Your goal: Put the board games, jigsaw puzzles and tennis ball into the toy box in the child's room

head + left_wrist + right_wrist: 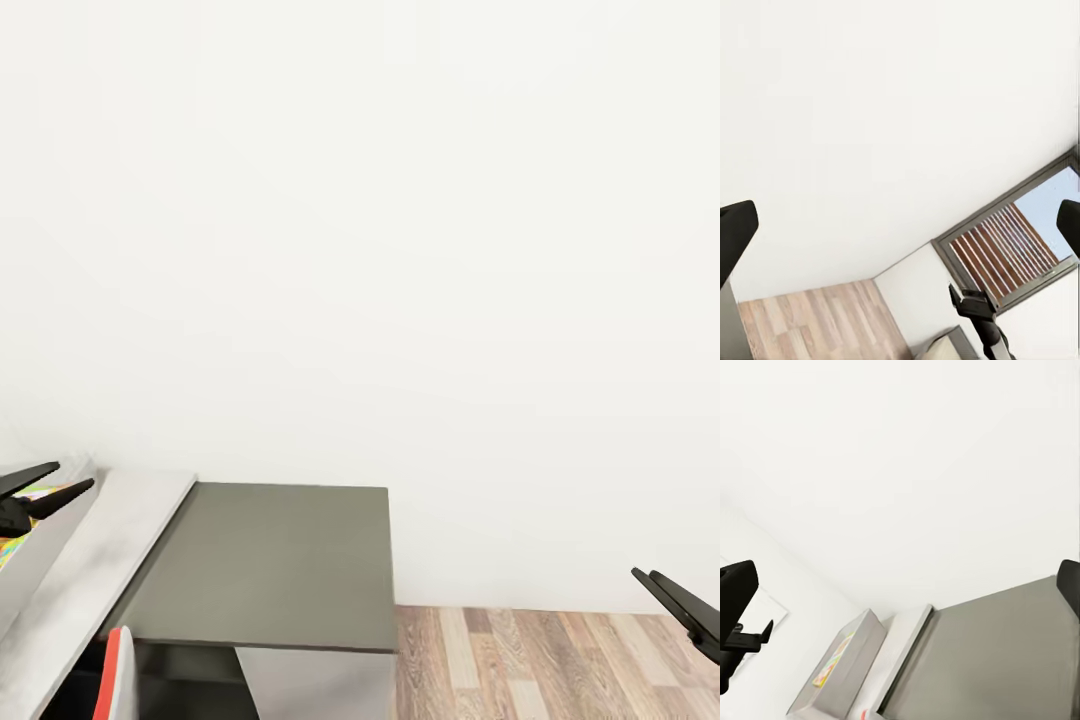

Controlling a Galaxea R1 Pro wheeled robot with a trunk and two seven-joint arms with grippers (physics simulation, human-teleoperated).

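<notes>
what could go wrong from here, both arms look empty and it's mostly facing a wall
1. The left gripper hangs open in front of the toy box; turning the base could knock its wall.
2. The dark side desk sits close ahead, so driving forward risks a bump.
3. The right gripper holds nothing.

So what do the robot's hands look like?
Both are plain black. The left gripper has two long, thin, pointed fingers, like a bird's beak. The right gripper has the same flat tapering black fingers. I can't see any cables, stickers or writing on them.
</notes>
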